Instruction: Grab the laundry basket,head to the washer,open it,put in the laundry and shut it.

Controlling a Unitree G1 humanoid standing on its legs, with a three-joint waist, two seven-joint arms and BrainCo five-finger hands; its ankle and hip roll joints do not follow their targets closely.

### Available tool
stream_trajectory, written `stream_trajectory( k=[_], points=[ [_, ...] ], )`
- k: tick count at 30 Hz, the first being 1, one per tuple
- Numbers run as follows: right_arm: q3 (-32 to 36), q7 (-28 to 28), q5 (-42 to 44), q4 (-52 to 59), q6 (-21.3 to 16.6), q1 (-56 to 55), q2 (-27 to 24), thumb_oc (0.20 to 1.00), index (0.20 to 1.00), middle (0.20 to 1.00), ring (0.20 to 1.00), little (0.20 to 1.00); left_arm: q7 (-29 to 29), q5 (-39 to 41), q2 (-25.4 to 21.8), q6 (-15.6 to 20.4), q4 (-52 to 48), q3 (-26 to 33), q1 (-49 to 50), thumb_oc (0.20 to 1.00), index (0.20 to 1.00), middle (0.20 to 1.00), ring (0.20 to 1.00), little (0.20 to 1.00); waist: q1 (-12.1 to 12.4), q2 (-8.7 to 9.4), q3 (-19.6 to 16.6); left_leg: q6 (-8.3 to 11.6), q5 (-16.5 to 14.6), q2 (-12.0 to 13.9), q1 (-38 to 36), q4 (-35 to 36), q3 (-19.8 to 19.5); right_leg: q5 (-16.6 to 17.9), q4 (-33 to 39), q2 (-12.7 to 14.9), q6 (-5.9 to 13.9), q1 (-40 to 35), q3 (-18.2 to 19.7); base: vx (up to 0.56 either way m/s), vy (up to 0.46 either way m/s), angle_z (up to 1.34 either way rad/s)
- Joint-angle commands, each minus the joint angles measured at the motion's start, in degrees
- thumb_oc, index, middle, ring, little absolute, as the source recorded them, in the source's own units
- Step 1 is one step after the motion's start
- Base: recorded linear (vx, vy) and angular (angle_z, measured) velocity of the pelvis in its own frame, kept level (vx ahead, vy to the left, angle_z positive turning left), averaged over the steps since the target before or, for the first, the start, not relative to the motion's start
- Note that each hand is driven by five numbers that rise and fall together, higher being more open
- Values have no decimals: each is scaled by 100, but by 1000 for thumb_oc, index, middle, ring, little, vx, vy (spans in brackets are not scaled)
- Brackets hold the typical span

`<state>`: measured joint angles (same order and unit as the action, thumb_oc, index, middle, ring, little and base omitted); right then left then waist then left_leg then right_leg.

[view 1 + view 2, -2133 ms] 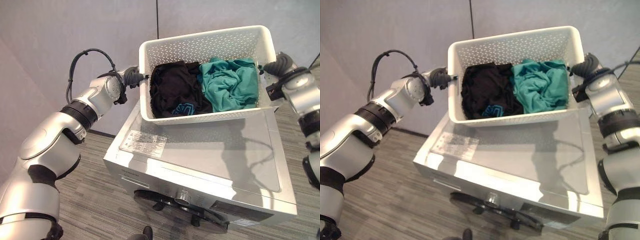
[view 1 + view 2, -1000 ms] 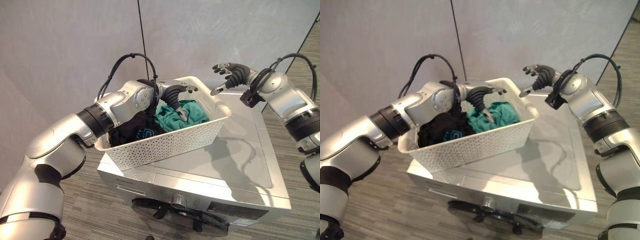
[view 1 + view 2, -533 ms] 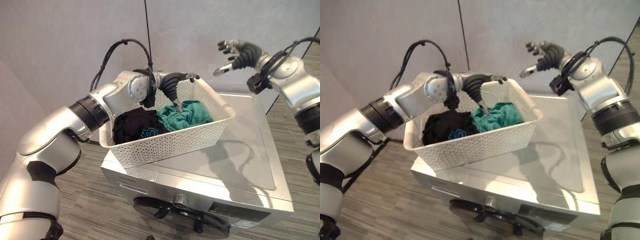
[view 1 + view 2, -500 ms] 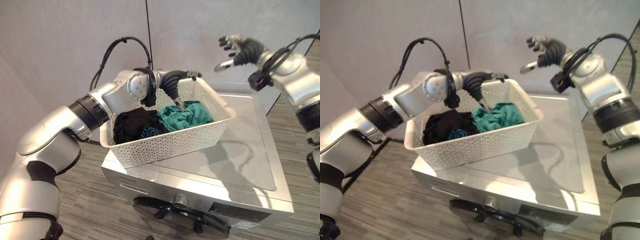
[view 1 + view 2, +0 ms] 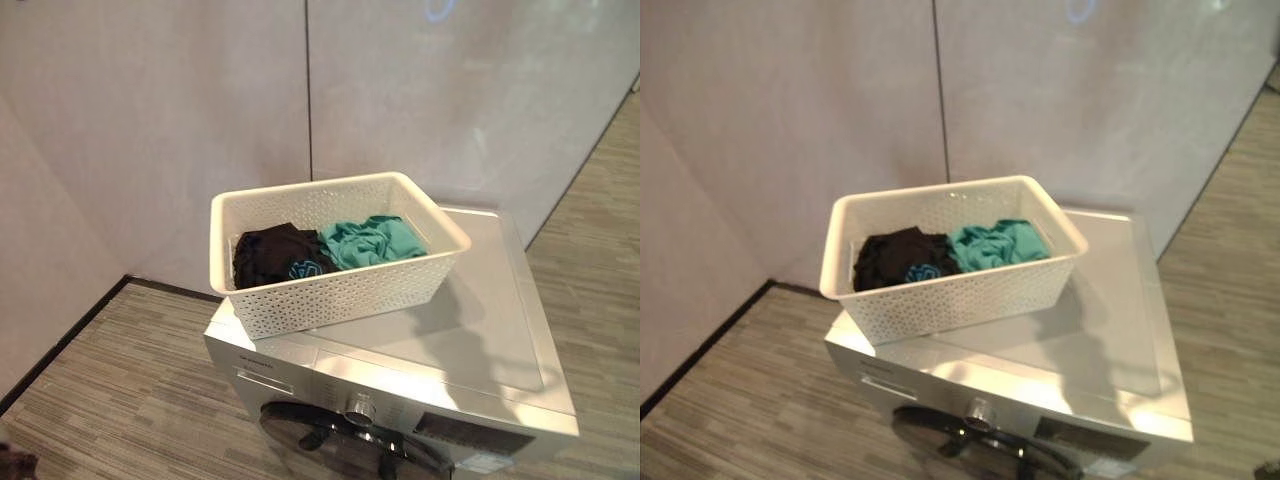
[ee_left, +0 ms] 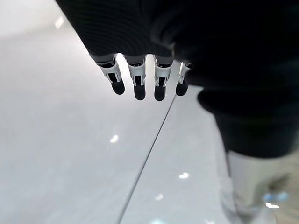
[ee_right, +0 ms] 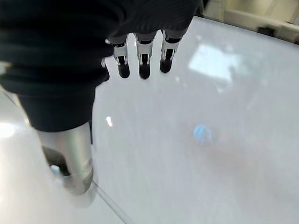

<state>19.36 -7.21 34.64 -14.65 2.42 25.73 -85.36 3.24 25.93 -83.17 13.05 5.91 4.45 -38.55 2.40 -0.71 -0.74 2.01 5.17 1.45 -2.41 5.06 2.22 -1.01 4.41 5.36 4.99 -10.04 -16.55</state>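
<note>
A white perforated laundry basket (image 5: 440,222) rests on the left part of the silver washer's top (image 5: 480,330), no hand touching it. Inside lie a black garment (image 5: 272,255) and a teal garment (image 5: 370,240). The washer's dark round door (image 5: 330,445) sits at the front below a control knob (image 5: 358,408), and looks shut. In the left wrist view my left hand (image 6: 135,79) has straight fingers, holds nothing and faces a pale wall. My right hand (image 7: 142,56) in its wrist view looks the same, fingers straight and empty before a pale wall.
Pale wall panels (image 5: 150,120) stand close behind and to the left of the washer, forming a corner. Grey wood-look floor (image 5: 120,400) runs in front and to the right (image 5: 600,200).
Both arms have drawn back out of the eye views. The left hand has left the basket, and the right hand has left the space above it. The basket stays on the washer.
</note>
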Motion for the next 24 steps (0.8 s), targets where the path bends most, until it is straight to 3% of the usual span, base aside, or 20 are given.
stream_trajectory(
  k=[1, 2, 5, 7, 8, 9, 12, 15, 17, 19, 20, 22, 24],
  points=[
    [3128, 148, -420, -140, -402, -3638, 1631, 1000, 1000, 1000, 1000, 1000, -210, -484, 1245, 140, -117, 1712, 2280, 1000, 1000, 1000, 1000, 1000, 177, 84, -134, 178, -183, 214, 315, -39, 164, -712, -514, -20, 157, -319, -347, -13, -40, 40],
    [3720, 136, -494, 132, -432, -4365, 2152, 1000, 1000, 1000, 1000, 1000, -353, -599, 1637, 78, -572, 2401, 3242, 1000, 1000, 1000, 1000, 1000, 250, 67, -146, 172, -183, 217, 347, -36, 138, -712, -493, -30, 144, -304, -356, -10, -37, 31],
    [4261, 107, -701, 470, -578, -5282, 3426, 1000, 1000, 1000, 1000, 1000, -873, -702, 2653, -4, -1548, 3610, 5308, 1000, 1000, 1000, 1000, 1000, 304, 107, -153, 154, -253, 206, 396, -51, 47, -756, -458, -54, 106, -292, -366, 21, -38, -6],
    [3907, 159, -792, 509, -644, -5370, 4058, 1000, 1000, 1000, 1000, 1000, -1235, -525, 3180, -61, -1942, 3752, 6142, 1000, 1000, 1000, 1000, 1000, 344, 136, -116, 135, -248, 202, 451, -59, -21, -775, -457, -73, 64, -270, -392, -8, -20, -2],
    [3894, 161, -794, 510, -644, -5363, 4057, 1000, 1000, 1000, 1000, 1000, -1237, -523, 3184, -65, -1951, 3769, 6159, 1000, 1000, 1000, 1000, 1000, 332, 139, -120, 135, -247, 201, 454, -60, -23, -775, -457, -73, 64, -268, -395, -29, -40, 11],
    [3539, 107, -851, 713, -676, -5389, 4635, 1000, 1000, 1000, 1000, 1000, -1469, -575, 3544, -76, -2186, 3705, 6688, 1000, 1000, 1000, 1000, 1000, 393, 153, -77, 119, -246, 185, 487, -66, -74, -790, -448, -88, 30, -264, -430, -25, -33, 10],
    [2642, 141, -922, 738, -580, -5197, 5115, 1000, 1000, 1000, 1000, 1000, -1609, -247, 4093, -276, -1966, 2938, 6980, 1000, 1000, 1000, 1000, 1000, 513, 174, 22, 99, -216, 159, 549, -82, -161, -793, -452, -104, -7, -225, -508, -37, -34, 2],
    [2260, 84, -979, 875, -470, -5256, 5473, 1000, 1000, 1000, 1000, 1000, -1669, -328, 4322, -370, -1671, 2452, 7147, 1000, 1000, 1000, 1000, 1000, 570, 189, 78, 86, -194, 139, 579, -91, -229, -805, -447, -114, -31, -220, -548, -24, -28, 23],
    [1680, 116, -983, 446, -360, -5262, 5786, 1000, 1000, 1000, 1000, 1000, -1515, -680, 4623, -527, -578, 1574, 7049, 1000, 1000, 1000, 1000, 1000, 657, 226, 172, 88, -156, 117, 644, -134, -307, -819, -465, -123, -66, -202, -617, -51, -39, 40],
    [1197, 229, -1263, -172, -277, -5082, 5808, 1000, 1000, 1000, 1000, 1000, -1296, -984, 4781, -542, 312, 999, 6636, 1000, 1000, 1000, 1000, 1000, 719, 235, 224, 89, -127, 105, 706, -171, -376, -845, -486, -126, -88, -191, -677, -20, -21, 25],
    [1198, 229, -1263, -173, -278, -5082, 5808, 1000, 1000, 1000, 1000, 1000, -1296, -984, 4781, -541, 314, 998, 6634, 1000, 1000, 1000, 1000, 1000, 719, 235, 225, 89, -127, 105, 706, -171, -376, -845, -486, -126, -88, -191, -678, -20, -16, 25],
    [-56, 326, -2116, -1318, -78, -4540, 6020, 1000, 1000, 1000, 1000, 1000, -751, -1335, 5317, -612, 2158, 178, 5765, 1000, 1000, 1000, 1000, 1000, 790, 230, 299, 77, -70, 102, 752, -191, -455, -883, -518, -135, -115, -160, -756, -47, -17, 20],
    [-407, 302, -2074, -1960, -158, -4369, 6156, 1000, 1000, 1000, 1000, 1000, -583, -1397, 5472, -549, 2660, 22, 5544, 1000, 1000, 1000, 1000, 1000, 804, 234, 321, 83, -46, 107, 764, -201, -475, -891, -521, -141, -126, -154, -760, -24, -22, 9]
  ],
)
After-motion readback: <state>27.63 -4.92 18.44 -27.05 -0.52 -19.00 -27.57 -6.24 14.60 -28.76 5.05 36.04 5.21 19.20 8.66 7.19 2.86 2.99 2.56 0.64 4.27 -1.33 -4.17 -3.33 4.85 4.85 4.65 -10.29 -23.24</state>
